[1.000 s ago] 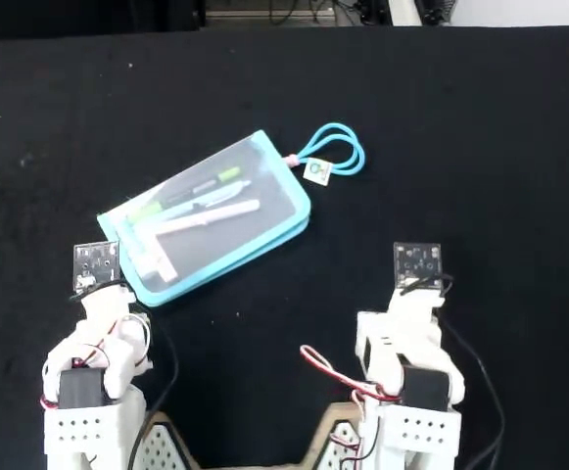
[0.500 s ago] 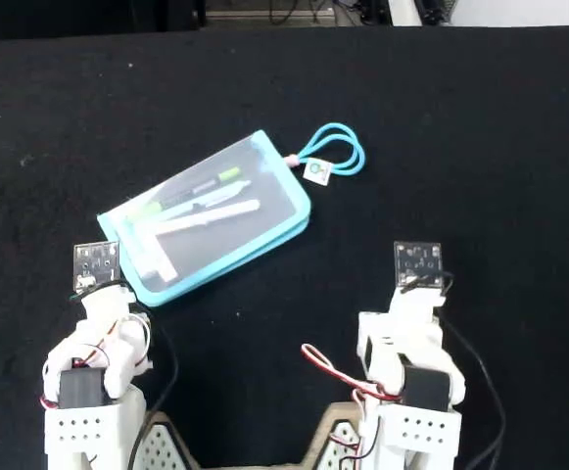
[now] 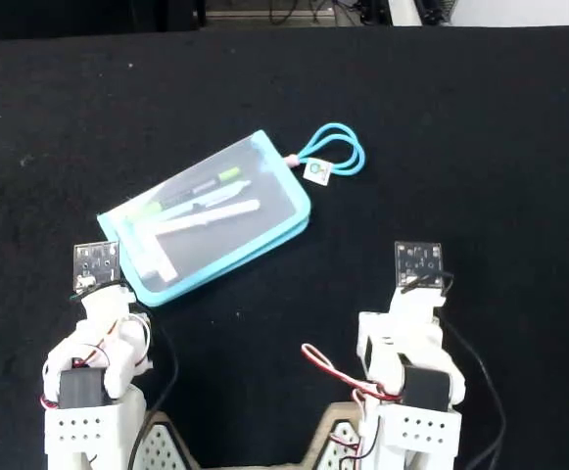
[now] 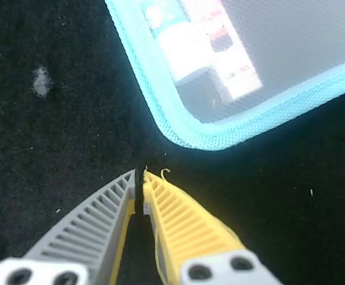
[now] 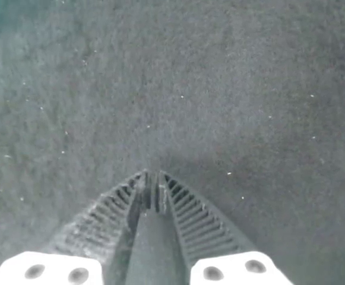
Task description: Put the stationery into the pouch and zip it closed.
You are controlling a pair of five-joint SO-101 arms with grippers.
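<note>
Pouch on cloth, both arms at near edge

Surface: black cloth covers the whole table, matte, with pale lint flecks; one larger fleck lies near the pouch's near-left corner.

Pouch: lies flat, left of centre, long axis slanting from near-left to far-right. Clear face up, teal border. Pens lie inside under the clear face, along the long axis, with a white label piece crosswise at the near-left end. A teal cord loop and a small tag trail off the far-right corner onto the cloth. Cannot tell whether the zip is fully closed.

Left gripper: tips together, nothing between them, just short of the pouch's near-left corner, not touching it.

Right gripper: tips together, holding nothing, over bare cloth, well apart from the pouch, to its near right.

Room: beyond the far edge, a narrow strip with dark cables and a pale patch at far right
</note>
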